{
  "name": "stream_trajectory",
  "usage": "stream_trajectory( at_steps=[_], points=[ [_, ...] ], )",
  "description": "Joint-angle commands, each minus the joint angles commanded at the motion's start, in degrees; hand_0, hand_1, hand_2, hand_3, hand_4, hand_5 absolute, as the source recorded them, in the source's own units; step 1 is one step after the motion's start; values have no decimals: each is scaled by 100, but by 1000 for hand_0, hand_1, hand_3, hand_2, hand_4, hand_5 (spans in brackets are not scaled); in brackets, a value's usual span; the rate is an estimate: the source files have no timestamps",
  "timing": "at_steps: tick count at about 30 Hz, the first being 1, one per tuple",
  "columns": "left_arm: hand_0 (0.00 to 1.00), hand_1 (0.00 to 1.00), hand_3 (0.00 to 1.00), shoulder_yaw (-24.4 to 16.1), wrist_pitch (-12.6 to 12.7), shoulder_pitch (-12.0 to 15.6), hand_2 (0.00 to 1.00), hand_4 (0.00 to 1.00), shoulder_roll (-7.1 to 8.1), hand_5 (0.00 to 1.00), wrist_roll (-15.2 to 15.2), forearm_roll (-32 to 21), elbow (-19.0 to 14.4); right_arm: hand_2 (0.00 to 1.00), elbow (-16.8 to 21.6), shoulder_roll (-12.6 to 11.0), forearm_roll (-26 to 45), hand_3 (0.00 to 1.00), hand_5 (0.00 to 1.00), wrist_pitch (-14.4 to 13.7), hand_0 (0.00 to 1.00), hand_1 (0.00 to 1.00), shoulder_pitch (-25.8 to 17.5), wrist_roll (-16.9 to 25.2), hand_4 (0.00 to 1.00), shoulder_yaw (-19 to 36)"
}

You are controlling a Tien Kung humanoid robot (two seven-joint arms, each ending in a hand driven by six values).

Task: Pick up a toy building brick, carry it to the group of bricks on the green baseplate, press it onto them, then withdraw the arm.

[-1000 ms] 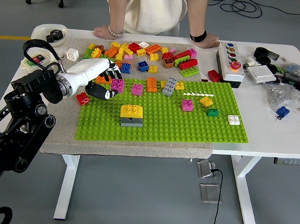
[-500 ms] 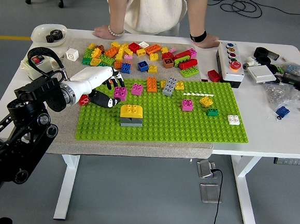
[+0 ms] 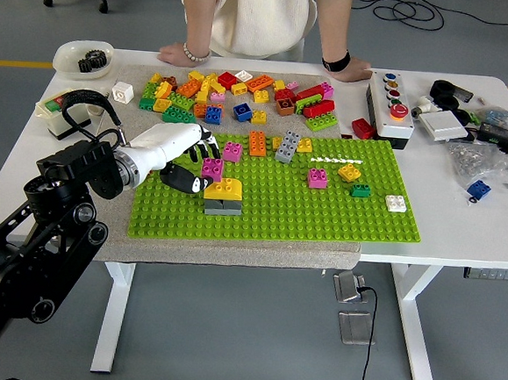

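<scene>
Reaching in from the left, the left robot hand (image 3: 190, 159) hangs low over the left part of the green baseplate (image 3: 322, 215), its white and black fingers (image 3: 181, 180) curled around a magenta brick (image 3: 211, 168). The brick sits just left of and slightly behind the yellow arched brick (image 3: 223, 188), which is stacked on a grey brick (image 3: 224, 207) near the baseplate's front left; whether the magenta brick touches the yellow one cannot be told. The black arm (image 3: 49, 227) fills the lower left corner.

Farther back on the baseplate stand a second magenta brick (image 3: 232, 151), an orange brick (image 3: 258, 143) and a tilted grey brick (image 3: 287, 147). Toward the right lie a pink brick (image 3: 317, 177), a small yellow brick (image 3: 349, 172), a small green brick (image 3: 360, 190) and a white brick (image 3: 396, 203).

Behind the baseplate, a loose heap of mixed bricks (image 3: 235, 93) covers the grey mat (image 3: 232, 241) on the white table (image 3: 462, 224). A button box (image 3: 389, 102) with a red knob stands at the right rear, and a white bowl (image 3: 81, 56) sits at the far left corner.

A person (image 3: 259, 14) in a pale top stands at the far side, both hands resting flat on the table's edge.
</scene>
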Motion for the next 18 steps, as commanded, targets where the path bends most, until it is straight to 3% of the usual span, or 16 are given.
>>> stream_trajectory(
  at_steps=[18],
  points=[
    [586,559,551,166,174,-55,553,608,-124,118,195,-49,141,683,0,-7,26,634,520,-4,745,645,14,-4,844,-16]
  ],
)
